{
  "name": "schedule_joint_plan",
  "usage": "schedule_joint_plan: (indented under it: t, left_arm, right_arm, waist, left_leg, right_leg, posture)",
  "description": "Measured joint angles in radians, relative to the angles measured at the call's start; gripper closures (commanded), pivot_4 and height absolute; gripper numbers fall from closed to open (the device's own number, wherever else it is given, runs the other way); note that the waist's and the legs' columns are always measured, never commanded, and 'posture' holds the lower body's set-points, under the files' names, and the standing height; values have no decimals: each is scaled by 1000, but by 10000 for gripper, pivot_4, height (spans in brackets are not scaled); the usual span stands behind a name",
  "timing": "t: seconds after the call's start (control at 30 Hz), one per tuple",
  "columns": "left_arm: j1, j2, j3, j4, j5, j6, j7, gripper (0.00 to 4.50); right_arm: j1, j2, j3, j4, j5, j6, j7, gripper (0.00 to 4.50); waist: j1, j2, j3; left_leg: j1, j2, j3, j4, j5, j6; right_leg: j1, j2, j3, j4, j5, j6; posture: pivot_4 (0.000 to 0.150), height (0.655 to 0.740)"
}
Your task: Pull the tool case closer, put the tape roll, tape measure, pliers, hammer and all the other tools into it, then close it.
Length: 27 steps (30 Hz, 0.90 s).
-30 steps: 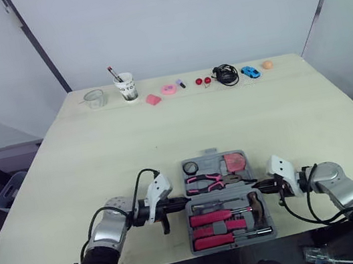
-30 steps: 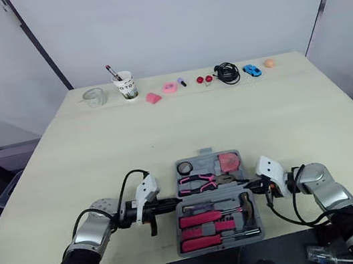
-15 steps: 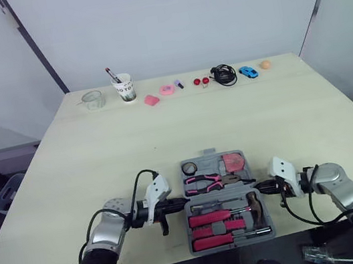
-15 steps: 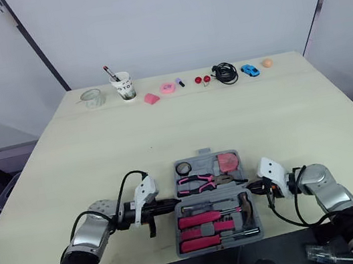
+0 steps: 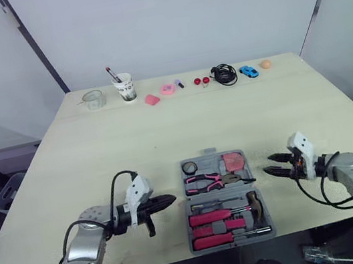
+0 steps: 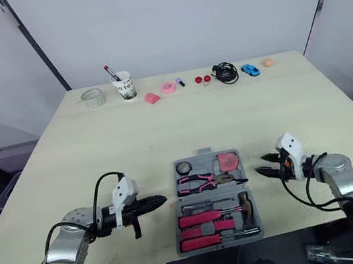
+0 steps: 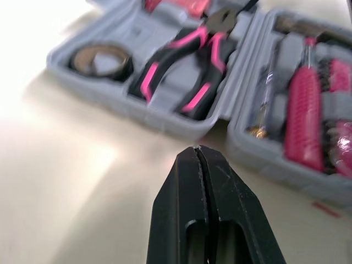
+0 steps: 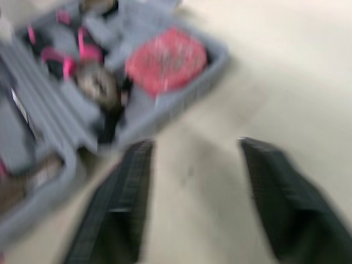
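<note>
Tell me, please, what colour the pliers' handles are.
The pliers have pink and black handles, clearest in the left wrist view.

Grey tool case (image 5: 208, 152) on pale cream tabletop (image 5: 195, 122), pink-and-black pliers (image 5: 204, 181), pink-handled screwdrivers (image 5: 211, 218), red tape measure (image 5: 235, 161), black tape roll (image 5: 190, 167), black left tool (image 5: 169, 199), black right tool (image 5: 268, 165), blue toy car (image 5: 249, 71), white cup (image 5: 126, 87) with dark lettering

The pale desk (image 5: 162, 127) bears an open grey plastic tool case (image 5: 210, 163) (near edge) and a far white paper cup (image 5: 126, 87).
</note>
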State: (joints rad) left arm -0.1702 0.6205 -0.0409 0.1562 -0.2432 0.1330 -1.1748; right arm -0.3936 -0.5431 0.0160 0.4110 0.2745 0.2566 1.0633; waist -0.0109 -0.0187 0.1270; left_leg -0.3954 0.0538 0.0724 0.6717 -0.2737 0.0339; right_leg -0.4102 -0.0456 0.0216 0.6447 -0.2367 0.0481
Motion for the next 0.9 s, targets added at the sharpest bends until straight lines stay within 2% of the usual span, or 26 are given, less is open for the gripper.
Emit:
schedule_joint_plan:
  t: [0.03, 0.07, 0.23, 0.4, 0.6, 0.9]
  left_arm:
    - [9, 1, -4, -37, -12, 17, -4, 45000]
    - [16, 2, -14, -97, -35, 45, -15, 45000]
    - [20, 11, -79, -232, -65, 120, -42, 45000]
    - [14, 34, -175, -287, -33, 153, -54, 45000]
    - [-68, -3, -307, -225, 86, 166, -19, 45000]
    - [-82, -3, -356, -179, 126, 158, -23, 45000]
  right_arm:
    - [-17, 10, -2, 3, 14, 38, -1, 2324]
    - [-45, 25, -3, 8, 32, 98, -3, 488]
    - [-157, 46, 9, 84, 39, 232, -21, 488]
    - [-269, 89, 28, 237, -6, 244, -50, 488]
    - [-414, 152, 64, 520, -81, 194, -24, 488]
    - [-524, 218, 23, 724, -96, 179, 19, 488]
  waist:
    - [0, 0, 0]
    - [-1, 0, 0]
    - [-1, 1, 0]
    - [-3, 1, 1]
    - [-3, 2, 1]
    - [-6, 3, 1]
  left_leg:
    - [0, 0, 0, 0, 0, 0]
    - [0, 0, 0, 0, 0, 0]
    - [0, -1, 1, 0, 0, 0]
    - [0, -1, 1, -1, 0, 0]
    - [0, -1, 2, -1, 0, 0]
    - [1, -1, 1, -1, 0, 0]
  right_leg:
    - [0, 0, 0, 0, 0, 0]
    - [0, 0, 0, 0, 0, 0]
    - [0, 0, 0, 0, 0, 0]
    - [0, 1, 0, 0, 0, 0]
    - [0, 1, 0, -1, 0, 0]
    - [0, 1, 0, 0, 0, 0]
  posture:
    - [1500, 7400]
    - [1500, 7400]
    - [1500, 7400]
    - [1500, 7400]
    - [1500, 7400]
    - [1500, 7400]
